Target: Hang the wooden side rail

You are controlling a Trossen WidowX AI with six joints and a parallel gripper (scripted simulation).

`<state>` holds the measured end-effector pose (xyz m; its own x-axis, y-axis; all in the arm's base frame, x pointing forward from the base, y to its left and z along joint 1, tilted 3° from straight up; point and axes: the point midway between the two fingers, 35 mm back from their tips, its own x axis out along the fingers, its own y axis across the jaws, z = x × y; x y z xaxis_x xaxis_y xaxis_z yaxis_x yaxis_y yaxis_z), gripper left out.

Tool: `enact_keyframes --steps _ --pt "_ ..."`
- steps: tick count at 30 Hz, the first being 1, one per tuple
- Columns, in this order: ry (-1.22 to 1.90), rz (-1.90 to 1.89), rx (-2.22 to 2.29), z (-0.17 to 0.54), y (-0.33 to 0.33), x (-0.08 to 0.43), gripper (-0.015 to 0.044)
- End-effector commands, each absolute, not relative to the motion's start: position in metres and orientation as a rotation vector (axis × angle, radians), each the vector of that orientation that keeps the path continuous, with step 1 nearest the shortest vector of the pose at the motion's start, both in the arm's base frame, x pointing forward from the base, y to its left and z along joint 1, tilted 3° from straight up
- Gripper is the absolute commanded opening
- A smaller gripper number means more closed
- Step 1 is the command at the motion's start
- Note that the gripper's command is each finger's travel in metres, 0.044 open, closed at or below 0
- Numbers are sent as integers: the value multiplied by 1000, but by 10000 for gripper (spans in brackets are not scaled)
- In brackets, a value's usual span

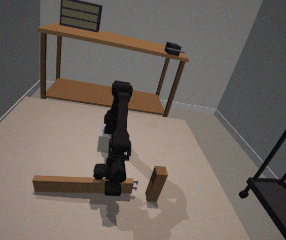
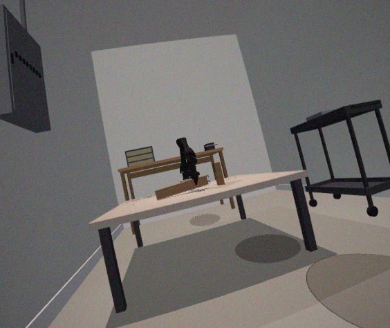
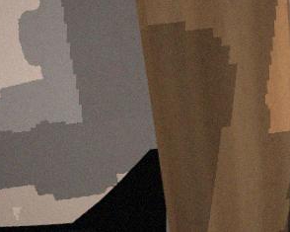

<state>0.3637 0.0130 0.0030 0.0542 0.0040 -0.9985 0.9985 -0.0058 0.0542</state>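
The wooden side rail (image 1: 68,185) (image 2: 175,190) (image 3: 202,97) slopes slightly, its far left end at the table (image 1: 49,144) (image 2: 195,201) and its hook end raised a little, with a shadow gap below. My gripper (image 1: 112,189) (image 2: 196,183) (image 3: 193,153) is shut on the rail near the hook end. Two steel hooks (image 1: 135,182) stick out to the right, short of the post and clear of it. The headboard post (image 1: 158,184) (image 2: 218,174) stands upright to the right. Its slot shows only as a dark strip on the rail-facing side; the pins are hidden.
A pale grey block (image 1: 103,144) lies by the arm's base. A wooden workbench (image 1: 116,39) (image 2: 173,161) stands behind the table. A black wheeled cart (image 1: 270,149) (image 2: 352,149) stands off to the right.
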Motion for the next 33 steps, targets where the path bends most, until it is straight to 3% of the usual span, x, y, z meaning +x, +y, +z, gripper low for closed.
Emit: enact_keyframes --steps 1,33 --pt "1154 -1163 1251 10 13 366 0" --pt "1154 -1163 1251 15 13 366 0"
